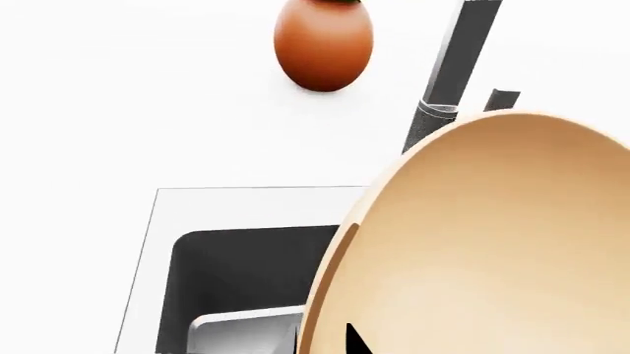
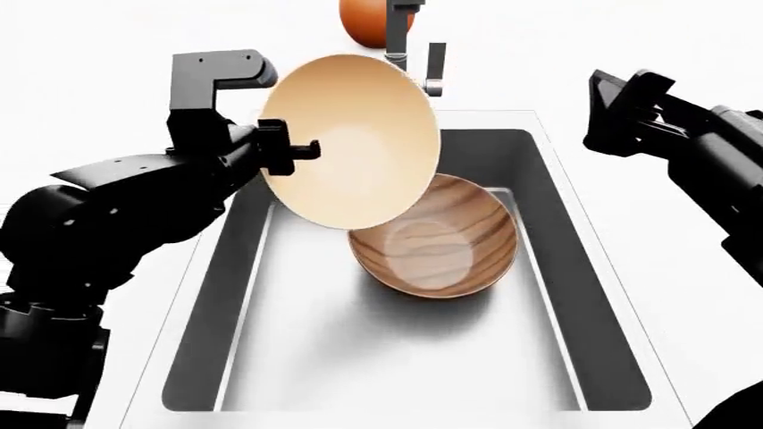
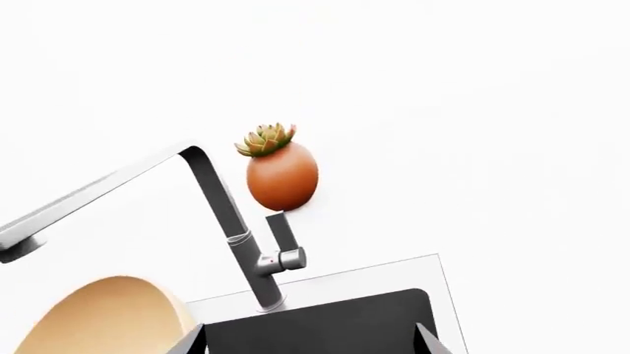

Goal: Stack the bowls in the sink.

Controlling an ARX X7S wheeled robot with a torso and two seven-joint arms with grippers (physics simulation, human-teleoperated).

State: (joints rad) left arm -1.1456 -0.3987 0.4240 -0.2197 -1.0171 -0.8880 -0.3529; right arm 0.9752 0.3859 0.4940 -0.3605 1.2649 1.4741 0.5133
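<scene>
The left gripper (image 2: pixel 289 147) pinches the cream bowl (image 2: pixel 352 143) by its rim, tilted over the wood bowl (image 2: pixel 435 237) in the sink (image 2: pixel 596 295); rigid, smooth, likely slippery; right gripper's state unclear.

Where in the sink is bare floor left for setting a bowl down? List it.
Bare sink floor lies on the near side of the wooden bowl, toward the front wall. The far end is crowded: the left gripper holds the cream bowl tilted over it, with the faucet behind.
</scene>
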